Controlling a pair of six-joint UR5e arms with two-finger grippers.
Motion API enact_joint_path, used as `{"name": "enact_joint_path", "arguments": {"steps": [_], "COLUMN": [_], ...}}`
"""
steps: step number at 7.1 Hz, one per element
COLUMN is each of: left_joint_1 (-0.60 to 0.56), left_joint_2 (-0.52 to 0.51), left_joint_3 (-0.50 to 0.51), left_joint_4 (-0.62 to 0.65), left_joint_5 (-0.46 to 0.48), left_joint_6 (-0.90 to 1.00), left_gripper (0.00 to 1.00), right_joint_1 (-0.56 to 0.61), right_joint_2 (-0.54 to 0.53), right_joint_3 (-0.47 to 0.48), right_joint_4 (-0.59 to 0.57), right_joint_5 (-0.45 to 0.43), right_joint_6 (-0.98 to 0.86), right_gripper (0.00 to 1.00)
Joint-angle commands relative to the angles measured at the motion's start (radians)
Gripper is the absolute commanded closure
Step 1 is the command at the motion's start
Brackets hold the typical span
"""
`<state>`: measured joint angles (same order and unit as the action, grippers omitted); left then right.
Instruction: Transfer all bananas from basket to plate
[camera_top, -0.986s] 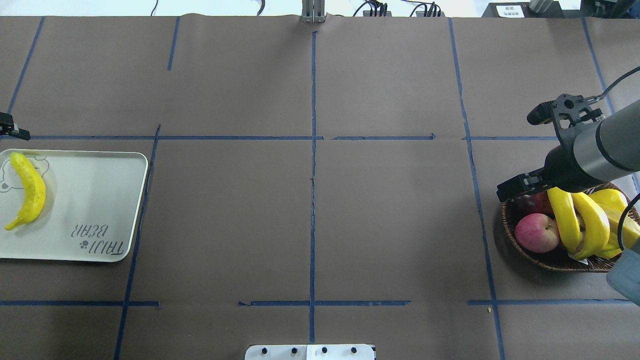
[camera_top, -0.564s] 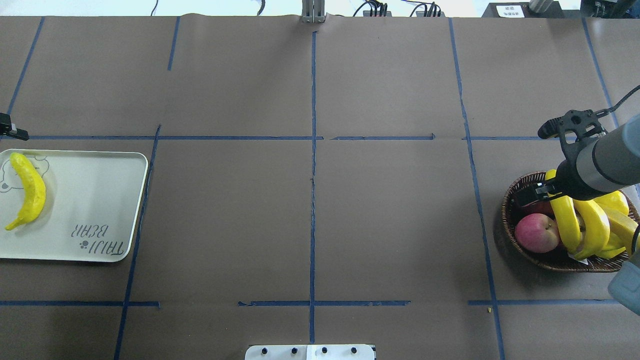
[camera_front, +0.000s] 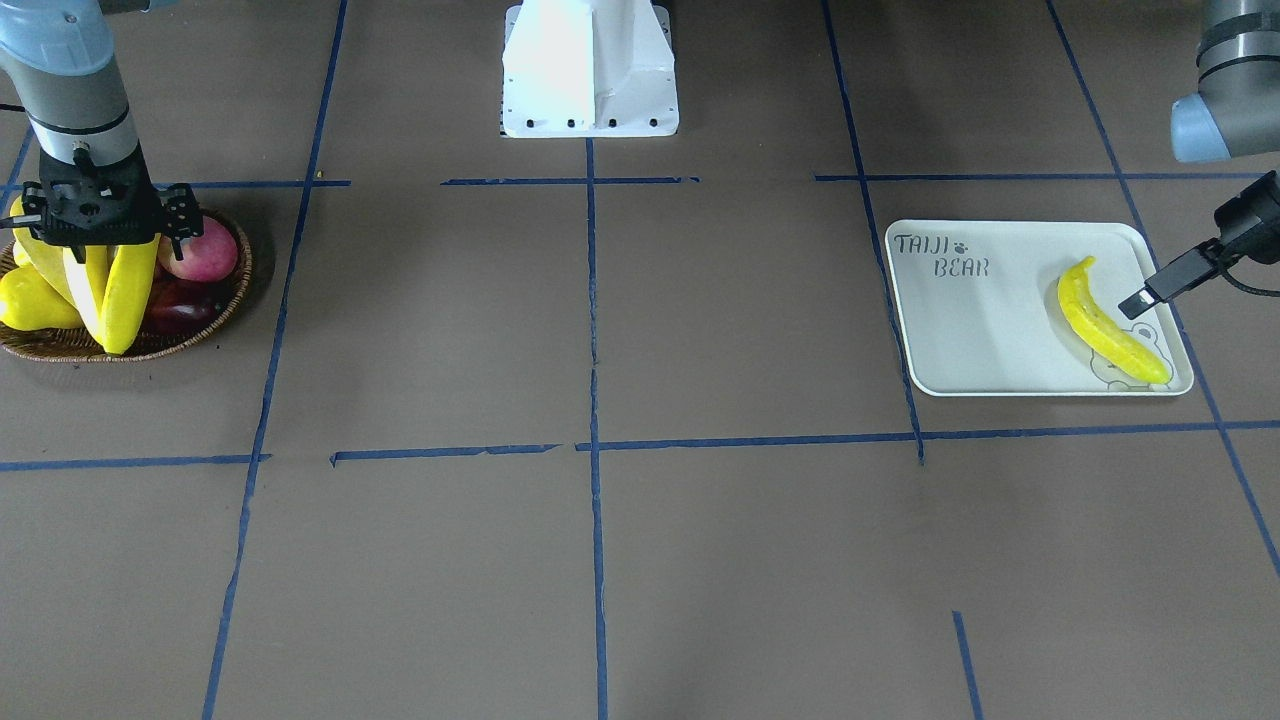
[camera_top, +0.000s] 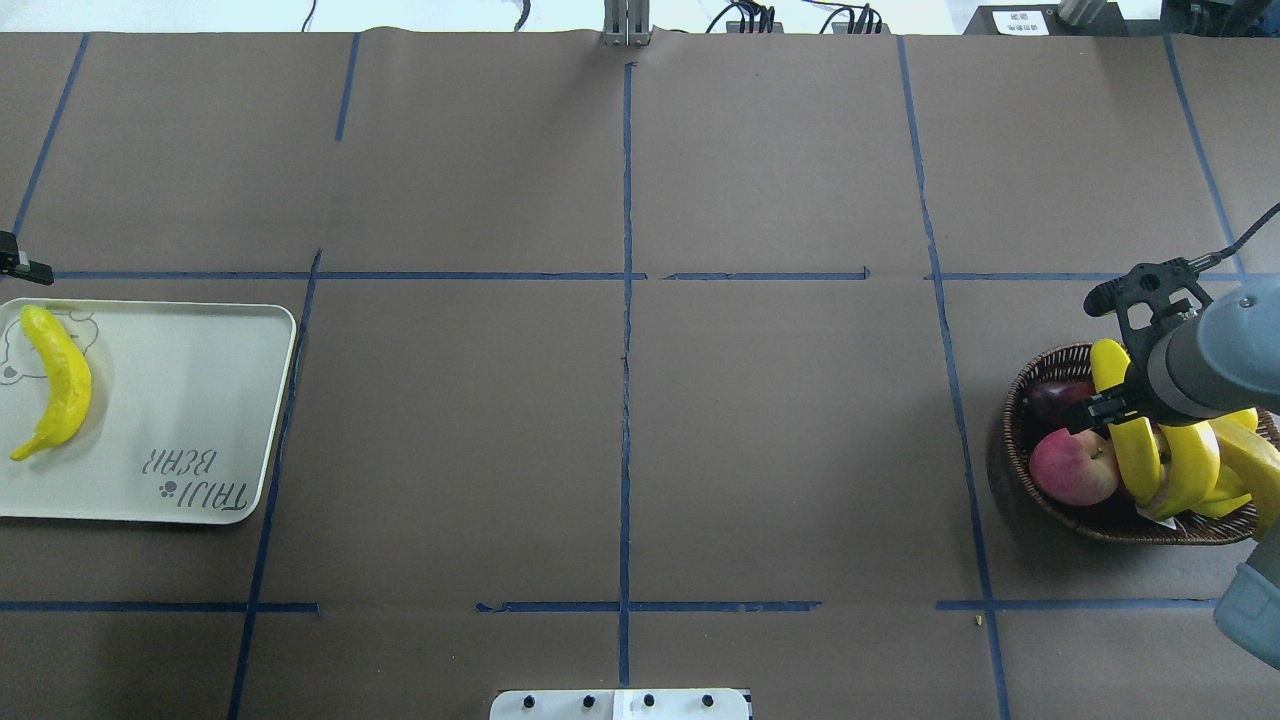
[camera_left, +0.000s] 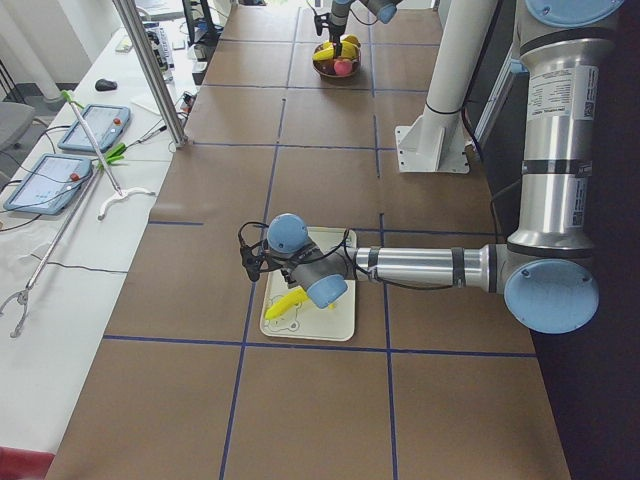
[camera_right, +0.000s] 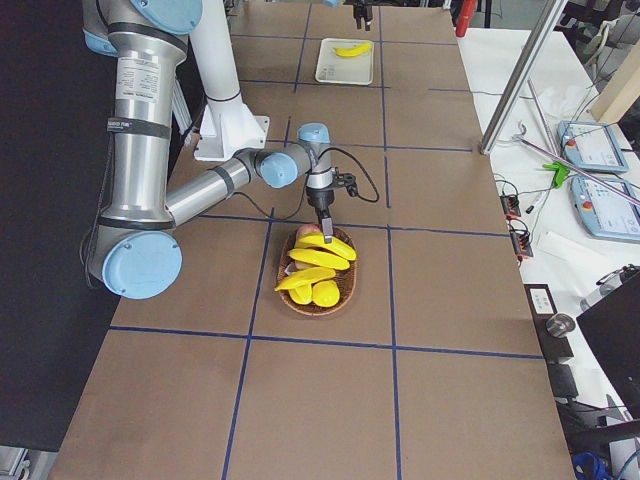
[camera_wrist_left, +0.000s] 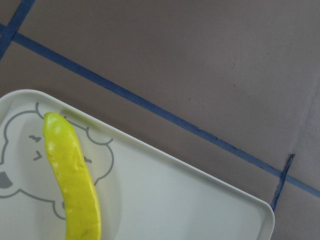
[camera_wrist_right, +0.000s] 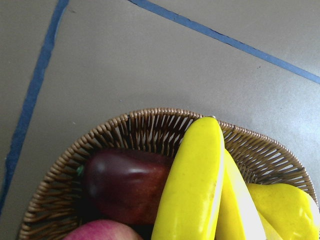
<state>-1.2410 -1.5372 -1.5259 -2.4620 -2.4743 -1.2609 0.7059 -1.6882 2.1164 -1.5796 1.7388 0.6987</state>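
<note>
In basket (camera_top: 1012, 425) | right end effector (camera_top: 1118, 403) apparently astride 1 banana (camera_top: 1138, 455) | closure: open

**Silver, pale blue, black**

The left arm (camera_left: 430, 266) and right arm (camera_right: 205, 190) are silver-grey tubes with pale-blue joint caps and printed labels. The white pedestal (camera_front: 590, 70) carries dark screws. The right tool (camera_front: 97, 238) is matt black, a thin cable (camera_right: 377, 180) looping at its 3 o'clock.

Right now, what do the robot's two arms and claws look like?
The left arm and right arm are silver tubes with pale blue rounded joint caps, black bands and a printed label. The left claw and right claw are black, with thin black cables looping off the wrists.
</note>
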Motion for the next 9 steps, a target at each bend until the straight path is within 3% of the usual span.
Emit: {"name": "enact_joint_path", "arguments": {"steps": [1, 3, 7, 8, 9], "left_joint_1": [0.0, 0.0, 0.002, 0.002, 0.002], "left_joint_2": [0.003, 0.003, 0.028, 0.028, 0.028], "left_joint_3": [-0.002, -0.008, -0.031, -0.031, -0.03], "left_joint_4": [0.0, 0.0, 0.0, 0.0, 0.0], "left_joint_5": [0.0, 0.0, 0.0, 0.0, 0.0], "left_joint_6": [0.0, -0.002, -0.003, -0.003, -0.003], "left_gripper": [0.0, 0.0, 0.0, 0.0, 0.0], "right_joint_1": [-0.006, -0.017, -0.031, -0.032, -0.032], "right_joint_2": [0.001, 0.004, -0.002, -0.002, -0.002], "right_joint_3": [-0.016, -0.015, -0.015, -0.015, -0.015], "right_joint_4": [0.0, 0.0, 0.0, -0.002, -0.007], "right_joint_5": [-0.027, -0.025, -0.025, -0.025, -0.027], "right_joint_6": [-0.002, -0.004, -0.004, -0.004, -0.004], "right_gripper": [0.25, 0.39, 0.39, 0.45, 0.57]}}
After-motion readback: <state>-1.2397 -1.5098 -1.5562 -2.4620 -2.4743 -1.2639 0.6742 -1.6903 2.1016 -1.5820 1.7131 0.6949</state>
